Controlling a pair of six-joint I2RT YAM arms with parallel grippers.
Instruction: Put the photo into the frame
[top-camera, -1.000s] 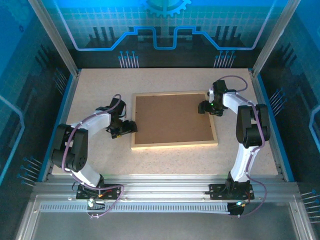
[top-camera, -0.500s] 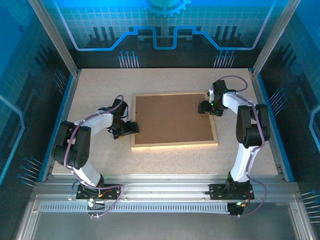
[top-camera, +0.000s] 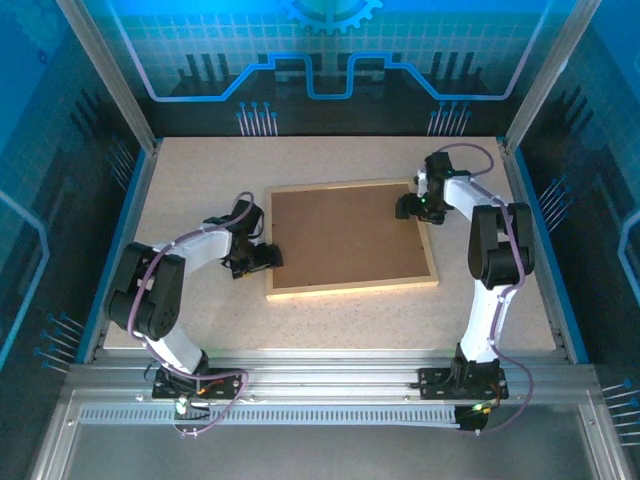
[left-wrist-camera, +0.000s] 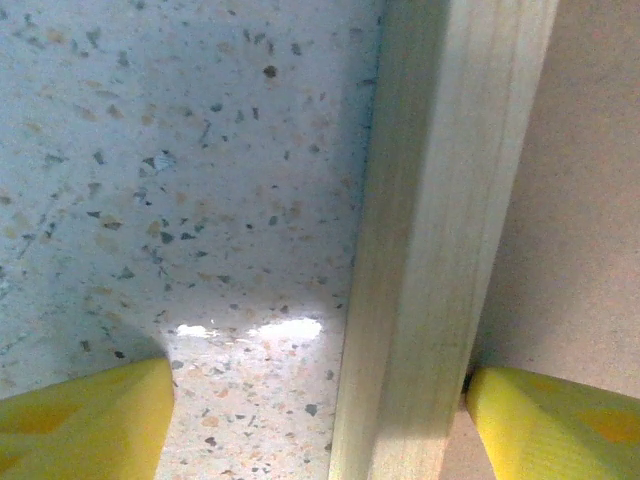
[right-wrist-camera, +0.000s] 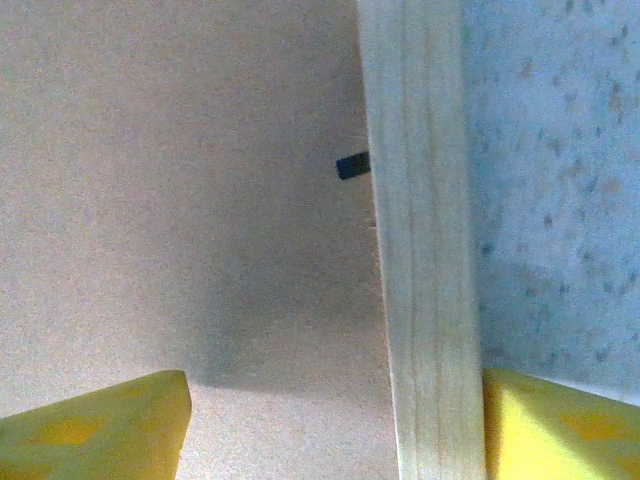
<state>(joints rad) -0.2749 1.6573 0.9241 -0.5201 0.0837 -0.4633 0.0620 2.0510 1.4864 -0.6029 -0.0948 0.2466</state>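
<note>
The frame (top-camera: 350, 286), thin pale wooden rails, lies flat mid-table with a brown backing board (top-camera: 345, 235) filling it. The photo is hidden. My left gripper (top-camera: 270, 257) is open astride the left rail (left-wrist-camera: 440, 250); one yellow finger (left-wrist-camera: 80, 420) is over the table, the other (left-wrist-camera: 550, 420) is over the board, next to the rail. My right gripper (top-camera: 405, 208) is open astride the right rail (right-wrist-camera: 420, 250) near the far corner. One of its fingers (right-wrist-camera: 90, 425) is over the board; the other (right-wrist-camera: 560, 425) is close against the rail's outer side.
The speckled table (top-camera: 200, 180) has free room all round the frame. A raised metal border (top-camera: 135, 210) edges it on the left and right, and a blue back wall (top-camera: 330, 60) closes the far side. A small dark tab (right-wrist-camera: 352, 165) sits on the board by the right rail.
My left gripper has moved right, from beside the frame to over its left rail. My right gripper has slid a little toward the frame's far corner. The frame has shifted slightly.
</note>
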